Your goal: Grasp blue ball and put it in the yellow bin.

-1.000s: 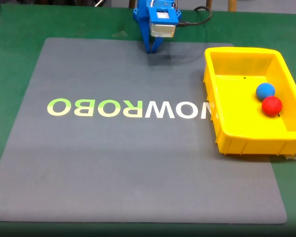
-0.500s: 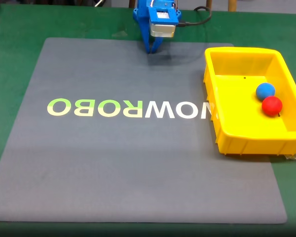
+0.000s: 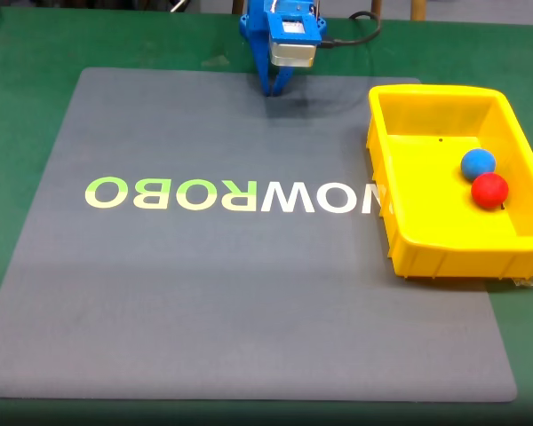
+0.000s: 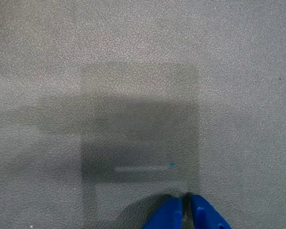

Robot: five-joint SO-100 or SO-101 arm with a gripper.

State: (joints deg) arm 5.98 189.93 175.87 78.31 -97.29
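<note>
Blue ball: in the yellow bin, touching the red ball beside it. My end effector: empty, fingers pressed together, tips down at the far edge of the grey mat. Grey surface beneath.

The arm is built of bright blue plastic parts, seen at the top edge of the fixed view. Its front carries a silver-grey rectangular block with a pale face set in a blue frame. A black cable curves away from its right side in that view. Below the block the blue two-finger tool tapers to a narrow tip. In the wrist view the tool shows two smooth, rounded blue fingertips with a thin dark seam between them.
</note>
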